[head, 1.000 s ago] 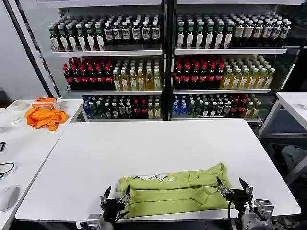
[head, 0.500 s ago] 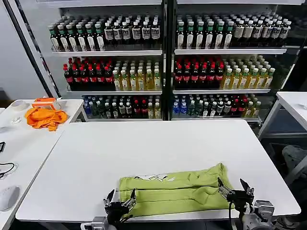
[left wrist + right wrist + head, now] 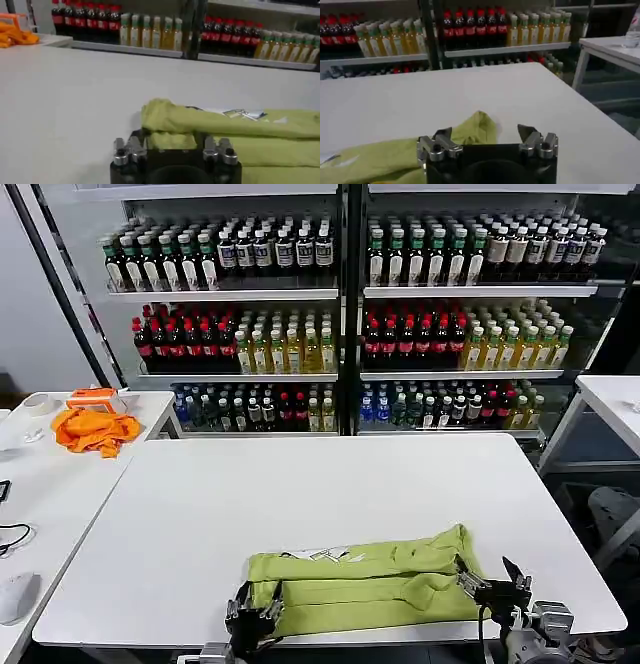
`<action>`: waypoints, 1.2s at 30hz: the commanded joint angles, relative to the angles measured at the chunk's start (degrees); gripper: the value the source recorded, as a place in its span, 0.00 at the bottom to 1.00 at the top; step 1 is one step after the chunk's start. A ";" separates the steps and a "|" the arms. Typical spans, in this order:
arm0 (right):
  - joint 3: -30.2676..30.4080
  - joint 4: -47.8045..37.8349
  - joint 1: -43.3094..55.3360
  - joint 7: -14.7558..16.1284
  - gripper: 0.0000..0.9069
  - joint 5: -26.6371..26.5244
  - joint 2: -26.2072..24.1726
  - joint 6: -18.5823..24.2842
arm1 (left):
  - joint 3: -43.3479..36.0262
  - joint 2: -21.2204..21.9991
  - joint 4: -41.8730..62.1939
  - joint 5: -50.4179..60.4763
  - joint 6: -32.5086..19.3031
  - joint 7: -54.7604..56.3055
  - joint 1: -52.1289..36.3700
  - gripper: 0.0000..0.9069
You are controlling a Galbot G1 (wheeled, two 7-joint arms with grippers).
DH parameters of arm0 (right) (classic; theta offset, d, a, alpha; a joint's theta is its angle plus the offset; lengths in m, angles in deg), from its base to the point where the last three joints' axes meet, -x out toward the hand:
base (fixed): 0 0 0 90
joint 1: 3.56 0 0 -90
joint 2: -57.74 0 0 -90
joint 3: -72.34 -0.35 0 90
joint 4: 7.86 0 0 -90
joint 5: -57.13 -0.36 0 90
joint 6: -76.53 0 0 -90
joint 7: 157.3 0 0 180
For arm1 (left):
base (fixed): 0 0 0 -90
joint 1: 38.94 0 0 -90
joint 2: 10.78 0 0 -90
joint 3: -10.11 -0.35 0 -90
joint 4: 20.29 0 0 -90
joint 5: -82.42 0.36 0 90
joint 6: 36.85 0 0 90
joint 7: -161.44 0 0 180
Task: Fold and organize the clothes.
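The clothes, one lime T-shirt (image 3: 365, 584), lie folded into a long strip near the front edge of the white table (image 3: 320, 484). A white printed graphic shows on its upper layer. My left gripper (image 3: 256, 612) is at the strip's left end, open, with the shirt's edge (image 3: 225, 125) lying between its fingers (image 3: 129, 150). My right gripper (image 3: 487, 576) stands open at the strip's right end. In the right wrist view the shirt's pointed corner (image 3: 479, 125) sits just ahead of the right gripper (image 3: 485, 134), toward its one finger.
An orange cloth (image 3: 95, 429) and a tape roll (image 3: 40, 402) lie on a side table at the left, with a mouse (image 3: 15, 594) nearer. Shelves of bottles (image 3: 340, 324) stand behind. Another white table (image 3: 610, 399) is at the right.
My left gripper has moved right along the front edge onto the shirt's left end. The right gripper has barely shifted. The shirt lies as before.
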 commanded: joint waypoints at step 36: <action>-0.10 0.69 0.06 -0.13 1.00 -0.31 -0.28 -0.03 | 17.03 -7.36 -4.56 -11.72 -1.82 -1.24 0.00 0.02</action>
